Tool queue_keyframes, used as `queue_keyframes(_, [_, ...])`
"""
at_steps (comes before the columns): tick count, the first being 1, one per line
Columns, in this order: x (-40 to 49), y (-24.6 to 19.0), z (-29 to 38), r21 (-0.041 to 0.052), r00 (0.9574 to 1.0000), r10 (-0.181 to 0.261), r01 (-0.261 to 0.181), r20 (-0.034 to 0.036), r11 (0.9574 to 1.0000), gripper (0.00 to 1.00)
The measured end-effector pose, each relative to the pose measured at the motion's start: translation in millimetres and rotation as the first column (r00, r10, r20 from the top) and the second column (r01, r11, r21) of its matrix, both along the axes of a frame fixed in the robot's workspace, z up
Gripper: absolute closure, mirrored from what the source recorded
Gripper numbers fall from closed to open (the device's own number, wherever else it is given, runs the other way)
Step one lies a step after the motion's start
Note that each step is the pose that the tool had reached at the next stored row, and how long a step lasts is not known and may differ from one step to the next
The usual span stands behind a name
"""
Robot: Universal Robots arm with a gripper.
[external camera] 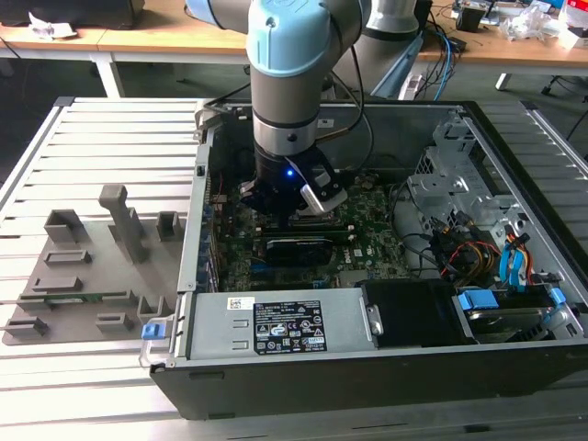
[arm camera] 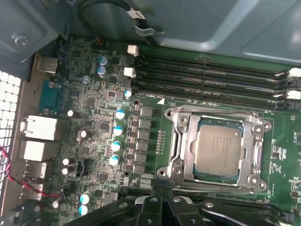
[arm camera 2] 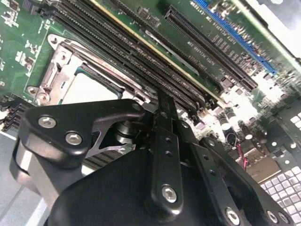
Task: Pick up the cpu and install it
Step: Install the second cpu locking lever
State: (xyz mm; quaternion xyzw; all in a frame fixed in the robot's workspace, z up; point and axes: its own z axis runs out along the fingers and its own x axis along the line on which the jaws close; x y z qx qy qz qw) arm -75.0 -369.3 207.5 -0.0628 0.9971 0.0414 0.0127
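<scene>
The cpu [arm camera: 218,148] lies flat inside the black motherboard socket [arm camera: 176,141], its pale silver-grey top facing up and the metal frame around it. In the second wrist view the cpu [arm camera 2: 89,87] shows as a pale patch just beyond my black finger links. My gripper [arm camera: 160,185] hovers beside the socket's edge with its fingertips [arm camera 2: 162,106] pressed together and nothing between them. In the exterior view the gripper [external camera: 294,209] is down inside the open computer case, over the motherboard.
Long memory slots [arm camera: 211,75] run beside the socket. The case walls [external camera: 197,230], a power supply [external camera: 285,326] and a drive cage with cables [external camera: 459,184] crowd the arm. A grey plastic tray [external camera: 92,276] lies on the slatted table at the exterior view's left.
</scene>
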Motion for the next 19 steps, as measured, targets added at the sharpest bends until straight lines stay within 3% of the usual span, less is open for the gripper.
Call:
queue_keyframes(8, [-0.1,1.4,-3.7,0.0136,1.0,0.001,-0.001,-0.0002,0.9999,0.89])
queue_keyframes(15, [-0.2,3.8,-8.0,0.0173,1.0,0.003,-0.003,0.0,0.9998,0.89])
queue_keyframes(17, [-0.8,3.8,-6.7,0.0172,1.0,0.003,-0.003,0.0022,0.9998,0.89])
queue_keyframes(19, [-0.8,3.8,0.6,0.0158,1.0,0.003,-0.003,0.0025,0.9999,0.89])
